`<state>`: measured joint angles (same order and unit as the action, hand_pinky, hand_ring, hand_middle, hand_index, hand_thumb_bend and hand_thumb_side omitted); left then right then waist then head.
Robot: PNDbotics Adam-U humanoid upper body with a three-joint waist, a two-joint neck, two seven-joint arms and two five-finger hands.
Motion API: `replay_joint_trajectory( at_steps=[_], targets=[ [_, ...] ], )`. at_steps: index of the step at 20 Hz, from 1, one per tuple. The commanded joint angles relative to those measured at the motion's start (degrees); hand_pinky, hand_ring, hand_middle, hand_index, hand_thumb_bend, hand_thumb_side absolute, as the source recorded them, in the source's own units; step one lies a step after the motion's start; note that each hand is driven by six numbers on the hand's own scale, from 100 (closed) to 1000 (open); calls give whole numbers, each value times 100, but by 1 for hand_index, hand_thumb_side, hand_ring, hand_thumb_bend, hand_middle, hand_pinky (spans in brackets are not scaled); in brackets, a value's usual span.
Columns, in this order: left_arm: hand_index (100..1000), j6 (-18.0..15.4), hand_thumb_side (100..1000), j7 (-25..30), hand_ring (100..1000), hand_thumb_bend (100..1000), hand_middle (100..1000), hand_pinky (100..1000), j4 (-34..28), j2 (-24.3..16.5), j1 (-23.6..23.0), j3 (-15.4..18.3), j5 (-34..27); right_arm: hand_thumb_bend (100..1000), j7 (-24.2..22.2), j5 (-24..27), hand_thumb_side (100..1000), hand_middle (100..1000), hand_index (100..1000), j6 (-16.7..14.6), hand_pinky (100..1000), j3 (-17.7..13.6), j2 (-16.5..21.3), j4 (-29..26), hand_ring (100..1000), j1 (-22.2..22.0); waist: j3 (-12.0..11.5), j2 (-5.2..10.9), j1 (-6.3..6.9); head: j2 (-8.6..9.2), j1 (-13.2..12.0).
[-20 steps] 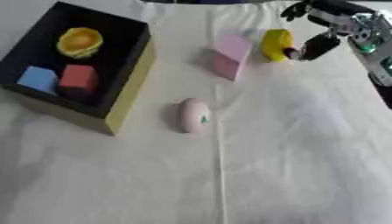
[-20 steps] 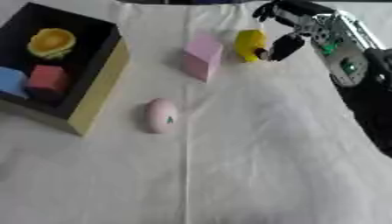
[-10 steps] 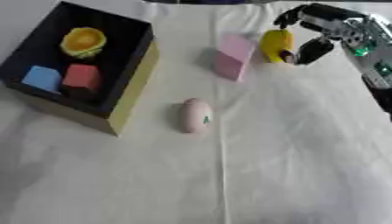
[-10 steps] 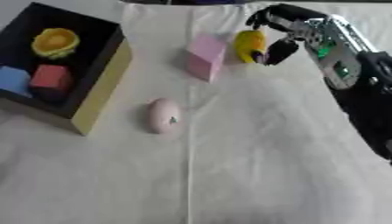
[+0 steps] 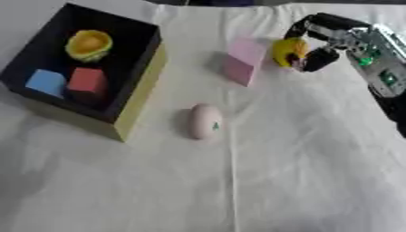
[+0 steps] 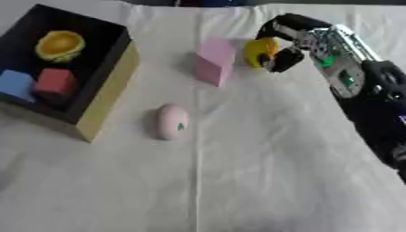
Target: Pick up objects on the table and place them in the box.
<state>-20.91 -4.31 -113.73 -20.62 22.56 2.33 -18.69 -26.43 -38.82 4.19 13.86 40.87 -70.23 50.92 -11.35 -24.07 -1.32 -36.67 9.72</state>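
Observation:
A black box with a tan front wall (image 5: 141,95) stands at the left, holding a yellow cup-shaped thing (image 5: 88,44), a blue block (image 5: 45,82) and a red block (image 5: 87,80). On the white cloth lie a pink block (image 5: 243,61), a pale pink egg-shaped thing (image 5: 205,120) and a small yellow thing (image 6: 258,51). My right hand (image 6: 295,40) comes in from the right, its fingers and thumb curled round the yellow thing, which rests by the pink block. My left hand is out of view.
White creased cloth (image 5: 238,181) covers the table, with wide room at the front and middle. My right forearm (image 6: 369,97) runs along the right edge.
My right hand has closed in on the yellow thing, its fingers curling over it and the thumb coming in from below. The view has shifted slightly.

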Motion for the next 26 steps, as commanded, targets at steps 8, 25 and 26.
replay_joint_trajectory(
  at_steps=[8,25,26],
  targets=[
    [804,-10,513,40,695,404,653,724,-86,-64,64,33,-48,100,643,-15,100,390,476,-141,752,26,97,-130,677,49,15,60,-29,12,-17],
    [801,-13,487,48,694,410,651,723,-86,-105,75,0,-197,100,1544,355,100,340,434,29,730,130,-288,-2541,586,1106,13,290,22,-225,165],
    [802,-39,470,74,696,420,653,723,-86,-111,151,-15,-259,100,1483,358,100,337,432,38,726,183,-441,-2470,579,1237,-43,304,42,-252,235]
  ],
)
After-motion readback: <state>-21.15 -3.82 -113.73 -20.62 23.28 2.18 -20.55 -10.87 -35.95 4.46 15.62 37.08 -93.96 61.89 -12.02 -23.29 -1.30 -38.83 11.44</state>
